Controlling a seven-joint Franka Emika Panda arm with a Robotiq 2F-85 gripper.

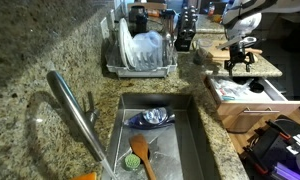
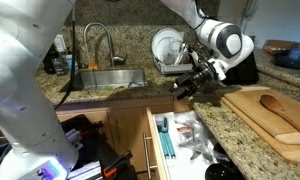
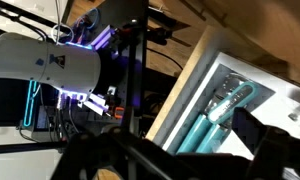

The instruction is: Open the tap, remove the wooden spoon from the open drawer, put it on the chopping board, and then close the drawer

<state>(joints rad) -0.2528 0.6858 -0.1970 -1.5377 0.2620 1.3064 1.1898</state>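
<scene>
A kitchen: granite counter (image 1: pixel 30 50), steel sink (image 1: pixel 182 150) with tap (image 1: pixel 75 110), dish rack (image 1: pixel 140 69), utensil drawer (image 2: pixel 151 140).

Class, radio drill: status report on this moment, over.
Gripper over counter, open and empty. Drawer open, utensils inside. Spoon on board. Nothing seen blocking drawer.

Tap (image 1: pixel 72 108): brushed steel, slanting over your sink (image 1: pixel 190 150). Drawer (image 2: pixel 180 140): pulled open, utensils (image 2: pixel 166 138) inside. Board (image 2: pixel 265 130): flat on your counter (image 2: pixel 225 125); a pale spoon (image 2: pixel 282 103) seems to lie on it.
</scene>
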